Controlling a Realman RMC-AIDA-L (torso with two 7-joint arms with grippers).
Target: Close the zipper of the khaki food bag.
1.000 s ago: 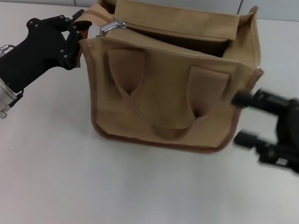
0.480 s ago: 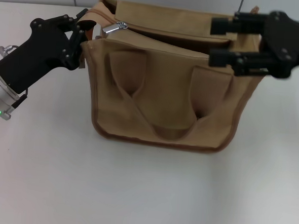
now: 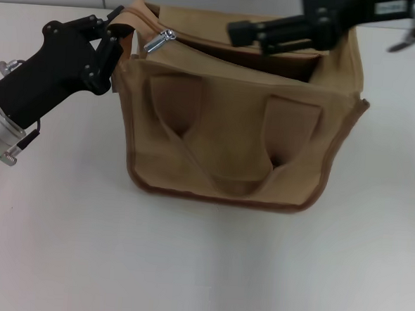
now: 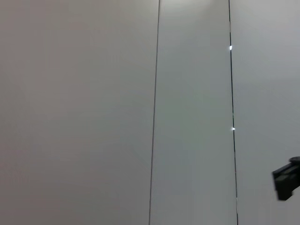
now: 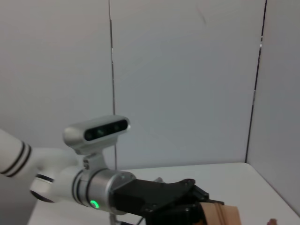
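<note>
The khaki food bag (image 3: 230,129) stands upright mid-table with its top open. The zipper (image 3: 200,46) runs along the top, and its silver pull (image 3: 159,40) sits at the bag's left end. My left gripper (image 3: 107,51) is at the bag's top left corner, shut on the fabric of the bag's end. My right gripper (image 3: 239,9) is open and empty above the bag's open top, to the right of the pull and pointing left. The right wrist view shows the left gripper (image 5: 161,199) and a corner of the bag (image 5: 220,215).
The white table (image 3: 186,267) spreads in front of and beside the bag. A grey panelled wall (image 4: 93,112) stands behind. A small black part (image 4: 287,183) shows at the edge of the left wrist view.
My right gripper has risen from the bag's right side and swung left, over the open top. My left gripper and the bag have barely moved.
</note>
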